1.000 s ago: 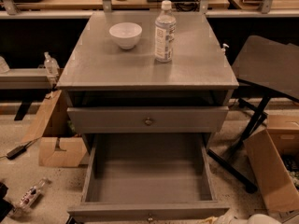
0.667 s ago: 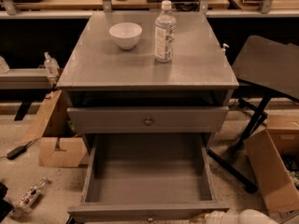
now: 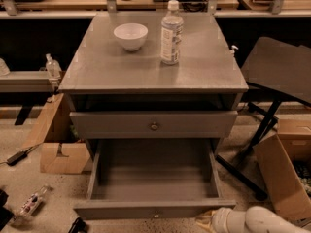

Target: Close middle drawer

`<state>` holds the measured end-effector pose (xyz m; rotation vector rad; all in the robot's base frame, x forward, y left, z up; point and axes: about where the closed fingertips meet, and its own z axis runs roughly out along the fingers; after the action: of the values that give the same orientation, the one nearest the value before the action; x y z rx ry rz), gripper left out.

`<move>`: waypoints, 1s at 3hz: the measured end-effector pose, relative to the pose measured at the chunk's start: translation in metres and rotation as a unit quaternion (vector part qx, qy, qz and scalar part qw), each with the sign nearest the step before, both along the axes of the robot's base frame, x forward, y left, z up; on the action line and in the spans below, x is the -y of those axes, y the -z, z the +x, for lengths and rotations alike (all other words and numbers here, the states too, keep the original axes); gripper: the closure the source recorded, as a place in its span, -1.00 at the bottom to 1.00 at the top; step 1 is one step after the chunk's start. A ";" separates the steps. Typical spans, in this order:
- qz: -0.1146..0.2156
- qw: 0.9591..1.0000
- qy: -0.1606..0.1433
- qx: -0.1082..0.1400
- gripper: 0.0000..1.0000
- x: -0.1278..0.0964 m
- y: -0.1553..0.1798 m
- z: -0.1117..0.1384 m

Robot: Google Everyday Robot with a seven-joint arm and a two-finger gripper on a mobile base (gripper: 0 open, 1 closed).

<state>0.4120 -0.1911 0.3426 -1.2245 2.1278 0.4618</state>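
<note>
The middle drawer (image 3: 154, 210) of the grey cabinet (image 3: 153, 67) stands pulled far out. Its inside is bare and its flat front with a small brass knob lies near the lower edge of the view. The drawer above it (image 3: 154, 126), also with a brass knob, sits a little out from the cabinet. The lowest drawer is hidden. My white arm (image 3: 265, 221) enters at the bottom right. My gripper (image 3: 214, 219) is at its end, just by the right front corner of the middle drawer.
A white bowl (image 3: 130, 35) and a water bottle (image 3: 171, 32) stand on the cabinet top. A black folding stand (image 3: 272, 81) is at the right. Cardboard boxes lie at the right (image 3: 284, 174) and left (image 3: 58, 144). A bottle (image 3: 33, 203) lies on the floor.
My white arm has come into view at the bottom right and moved left towards the middle drawer's right front corner. The middle drawer has moved in a little; the drawer above it has not moved.
</note>
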 end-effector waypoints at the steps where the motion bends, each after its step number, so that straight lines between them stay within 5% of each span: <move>1: -0.003 1.000 -0.001 0.014 1.00 0.002 -0.004 0.019; 2: -0.008 0.999 -0.003 0.041 1.00 0.006 -0.012 0.059; 3: -0.008 0.999 -0.003 0.041 1.00 0.005 -0.012 0.057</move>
<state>0.4693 -0.1965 0.3549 -1.2371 2.0640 0.3914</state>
